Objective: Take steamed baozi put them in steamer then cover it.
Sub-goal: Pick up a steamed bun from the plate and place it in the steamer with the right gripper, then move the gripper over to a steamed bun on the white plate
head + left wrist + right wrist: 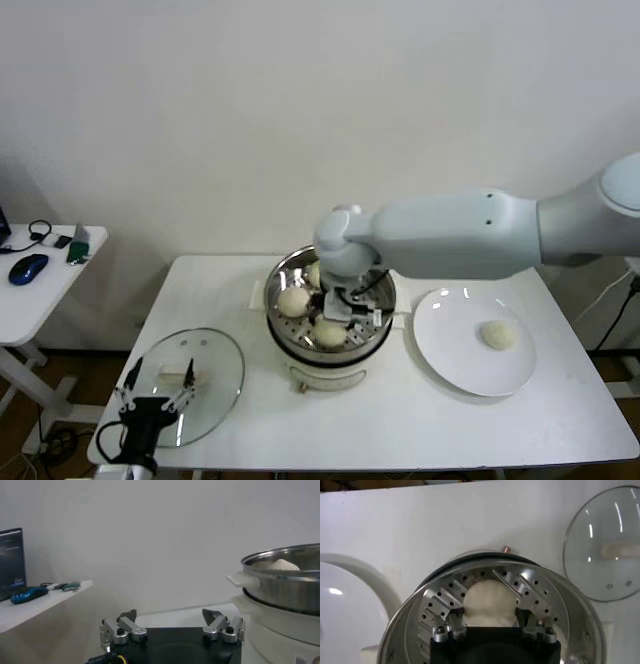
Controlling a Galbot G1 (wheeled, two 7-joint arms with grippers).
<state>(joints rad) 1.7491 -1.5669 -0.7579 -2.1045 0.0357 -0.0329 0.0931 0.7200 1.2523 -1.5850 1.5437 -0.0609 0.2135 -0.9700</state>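
Observation:
The steamer (372, 335) stands mid-table, its steel basket (580, 610) on a white base. My right gripper (338, 318) reaches down into it, shut on a cream-white baozi (489, 602) that sits low on the perforated bottom (328, 332). Two more baozi (293, 300) (314, 272) lie in the basket beside it. Another baozi (498, 335) rests on the white plate (450, 350) to the right. The glass cover (215, 375) lies flat at the front left. Just in front of it, my left gripper (152, 398) hangs open and empty (170, 614).
A small side table (40, 290) with a blue mouse (27, 267) and cables stands to the left, apart from the work table. The left wrist view shows the steamer's rim and handle (243, 579) close by.

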